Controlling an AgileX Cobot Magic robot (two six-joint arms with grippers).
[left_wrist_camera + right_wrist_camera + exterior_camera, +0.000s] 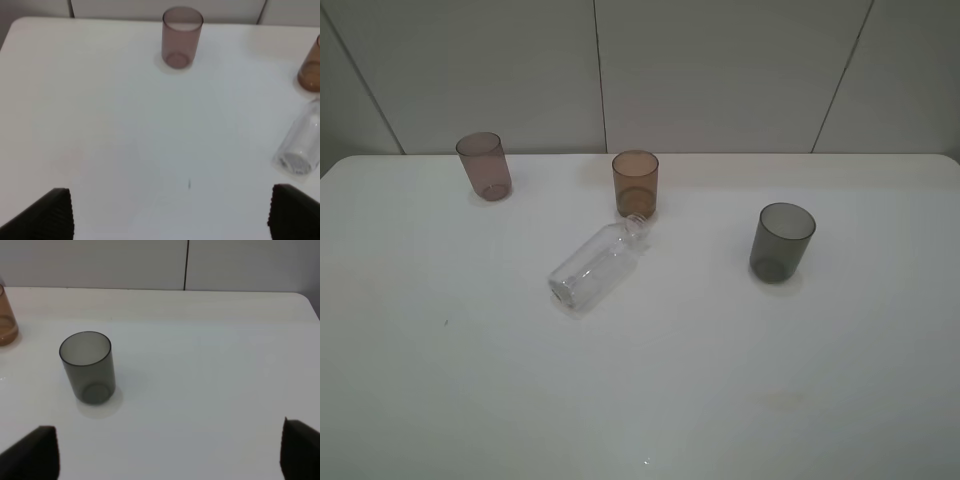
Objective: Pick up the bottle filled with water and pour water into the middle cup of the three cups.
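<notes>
The clear bottle (595, 268) lies on its side on the white table (740, 390), its capless neck pointing at the amber middle cup (635, 183) just behind it. The pink-mauve cup (484, 165) stands at the back left and the dark grey cup (782, 241) at the right. No gripper shows in the exterior view. In the left wrist view my left gripper (175, 215) is open and empty, with the pink cup (181, 37), the amber cup (311, 70) and the bottle (300, 145) ahead. My right gripper (167, 452) is open and empty, near the grey cup (88, 367).
A pale panelled wall (720, 70) runs behind the table's back edge. The table's rounded corners show at the back left and back right. A small dark speck (446, 322) marks the table left of the bottle.
</notes>
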